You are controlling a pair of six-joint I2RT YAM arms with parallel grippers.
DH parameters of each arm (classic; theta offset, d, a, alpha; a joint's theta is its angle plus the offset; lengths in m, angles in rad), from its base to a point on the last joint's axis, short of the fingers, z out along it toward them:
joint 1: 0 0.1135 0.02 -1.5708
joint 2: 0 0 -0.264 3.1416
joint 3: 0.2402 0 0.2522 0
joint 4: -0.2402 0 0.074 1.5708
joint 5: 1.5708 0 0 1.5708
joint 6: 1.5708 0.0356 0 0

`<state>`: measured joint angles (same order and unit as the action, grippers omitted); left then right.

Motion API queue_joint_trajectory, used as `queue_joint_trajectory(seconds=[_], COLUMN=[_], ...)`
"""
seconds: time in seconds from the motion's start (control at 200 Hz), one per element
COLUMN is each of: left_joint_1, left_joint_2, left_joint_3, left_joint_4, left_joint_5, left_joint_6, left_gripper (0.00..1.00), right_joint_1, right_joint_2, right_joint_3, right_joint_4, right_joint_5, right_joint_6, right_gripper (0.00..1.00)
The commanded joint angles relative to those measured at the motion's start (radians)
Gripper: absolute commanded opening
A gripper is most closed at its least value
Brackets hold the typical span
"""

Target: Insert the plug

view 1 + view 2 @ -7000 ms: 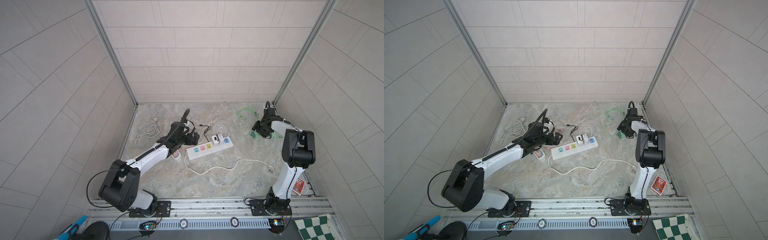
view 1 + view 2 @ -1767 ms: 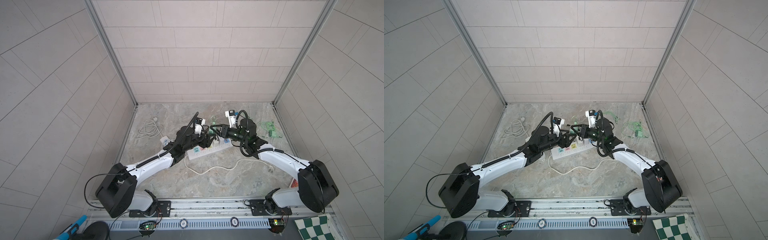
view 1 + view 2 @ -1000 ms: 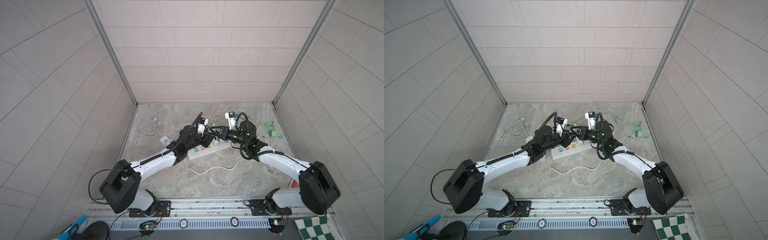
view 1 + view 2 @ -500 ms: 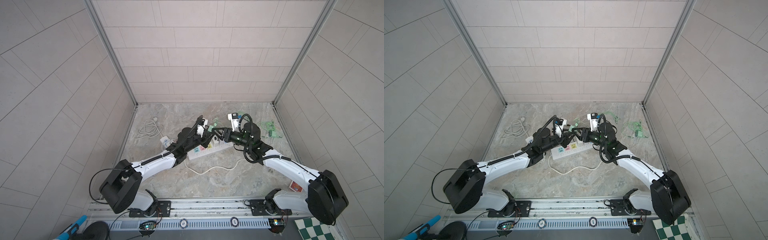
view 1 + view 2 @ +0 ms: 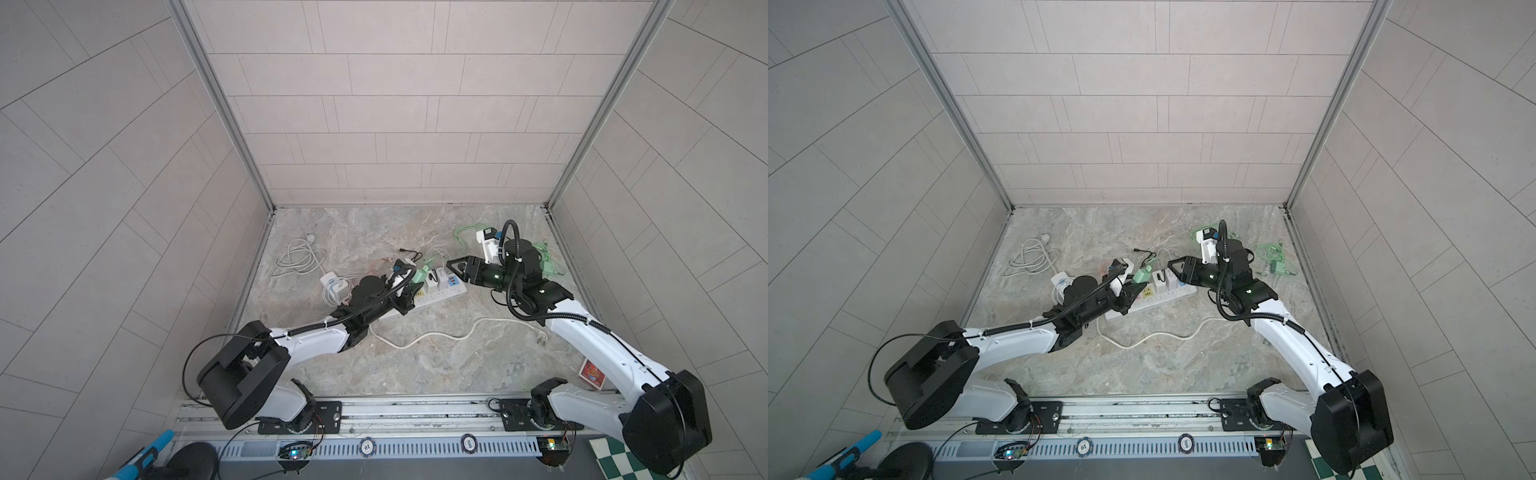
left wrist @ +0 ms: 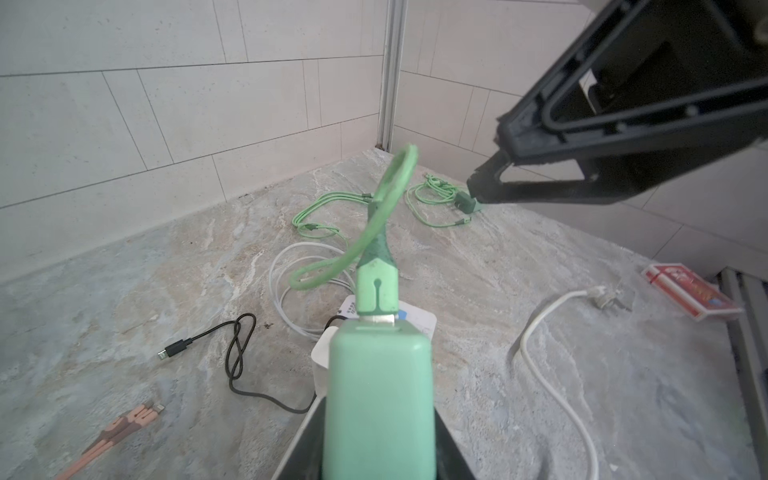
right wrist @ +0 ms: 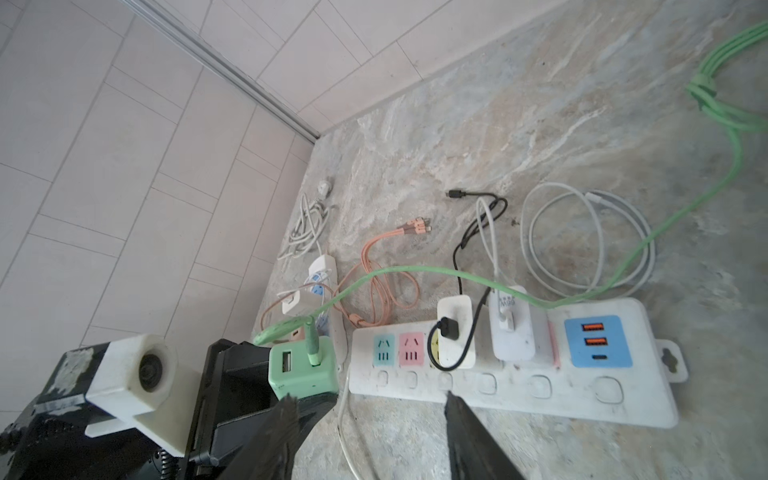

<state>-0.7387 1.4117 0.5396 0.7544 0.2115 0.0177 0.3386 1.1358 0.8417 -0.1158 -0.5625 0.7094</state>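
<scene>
Left of centre in both top views, my left jaws pinch the mint-green USB charger [image 5: 420, 275] [image 5: 1142, 275], its green cable [image 7: 399, 269] arcing away, above the middle of the white power strip [image 5: 440, 296] on the tabletop. Right of centre, my right jaws stand spread and empty near the strip's white adapters [image 7: 511, 332].

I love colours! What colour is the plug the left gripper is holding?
Mint green. The plug shows best in the left wrist view.
</scene>
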Motion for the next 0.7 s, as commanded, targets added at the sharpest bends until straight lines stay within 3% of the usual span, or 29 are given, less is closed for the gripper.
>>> queue_joint_trajectory(seconds=[0.0, 0.065, 0.125, 0.325, 0.475, 0.605, 0.696], left_joint_1=[-0.012, -0.012, -0.011, -0.011, -0.004, 0.01, 0.027], left_joint_2=[-0.036, -0.041, -0.043, -0.056, -0.049, -0.053, -0.052], left_joint_3=[-0.026, -0.045, -0.046, 0.068, 0.15, 0.165, 0.169], left_joint_4=[0.134, 0.153, 0.136, -0.155, -0.326, -0.359, -0.356], left_joint_5=[0.009, 0.038, 0.069, 0.219, 0.353, 0.461, 0.537], left_joint_6=[0.135, 0.165, 0.18, 0.191, 0.167, 0.147, 0.122], left_gripper=[0.3, 0.29, 0.29, 0.27, 0.26, 0.24, 0.22], right_joint_1=[0.001, 0.004, 0.003, 0.005, 0.005, 0.005, 0.008], right_joint_2=[-0.015, -0.005, -0.013, -0.039, -0.053, -0.071, -0.069], right_joint_3=[0.036, 0.047, 0.054, -0.021, -0.034, -0.032, -0.034], right_joint_4=[-0.105, -0.111, -0.158, -0.087, -0.108, -0.129, -0.116], right_joint_5=[-0.074, -0.171, -0.192, -0.296, -0.286, -0.231, -0.257], right_joint_6=[-0.055, -0.101, -0.173, -0.329, -0.447, -0.491, -0.502], right_gripper=[0.52, 0.5, 0.48, 0.46, 0.44, 0.44, 0.44])
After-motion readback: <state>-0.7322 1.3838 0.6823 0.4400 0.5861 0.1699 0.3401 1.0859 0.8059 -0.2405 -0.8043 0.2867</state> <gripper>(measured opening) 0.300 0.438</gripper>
